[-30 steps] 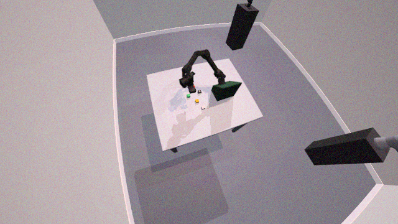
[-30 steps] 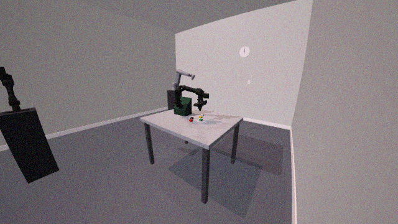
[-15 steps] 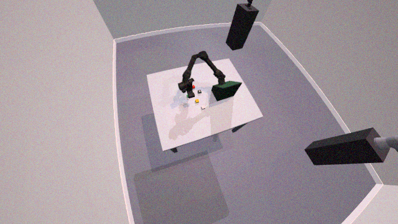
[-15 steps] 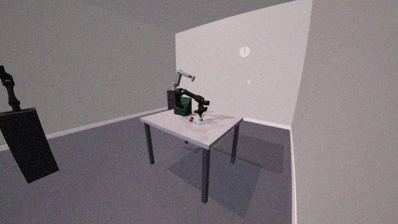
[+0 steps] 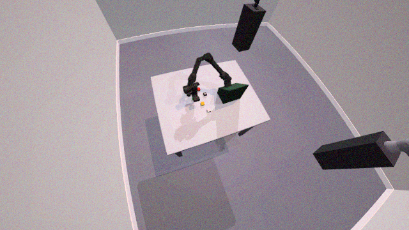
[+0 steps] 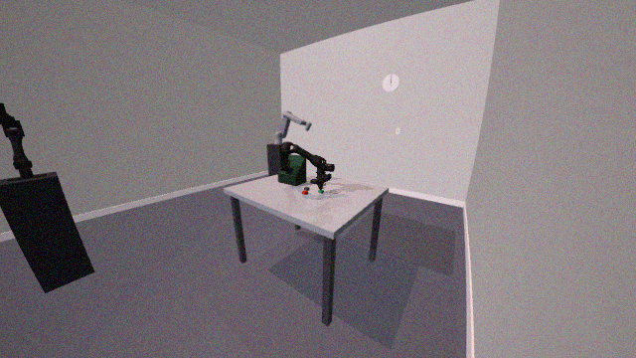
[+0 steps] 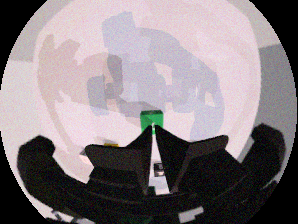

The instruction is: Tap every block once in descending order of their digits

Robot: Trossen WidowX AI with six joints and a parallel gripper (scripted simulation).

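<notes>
The green block (image 6: pixel 321 191) (image 7: pixel 151 118) is right at my gripper (image 5: pixel 196 99) (image 6: pixel 321 188) (image 7: pixel 153 127), whose tips are shut together with nothing between them. The tips overlap the block's near side in the wrist view, so its digit is mostly covered; contact cannot be told. The dark grey block (image 5: pixel 205 94) (image 6: pixel 306 189) (image 7: pixel 159 169) shows between the fingers in the wrist view, farther back. The red block (image 5: pixel 199 89) (image 6: pixel 305 192) is beside the arm. The orange block (image 5: pixel 202 103) (image 7: pixel 111 145) is partly hidden by a finger. The white block (image 5: pixel 208 111) lies beyond it.
A dark green slanted box (image 5: pixel 232 93) (image 6: pixel 292 170) stands by the arm's base on the white table (image 5: pixel 252 112) (image 6: pixel 278 201). Black pedestals (image 5: pixel 248 28) (image 5: pixel 354 153) stand away from the table. Arm shadows fall around the blocks.
</notes>
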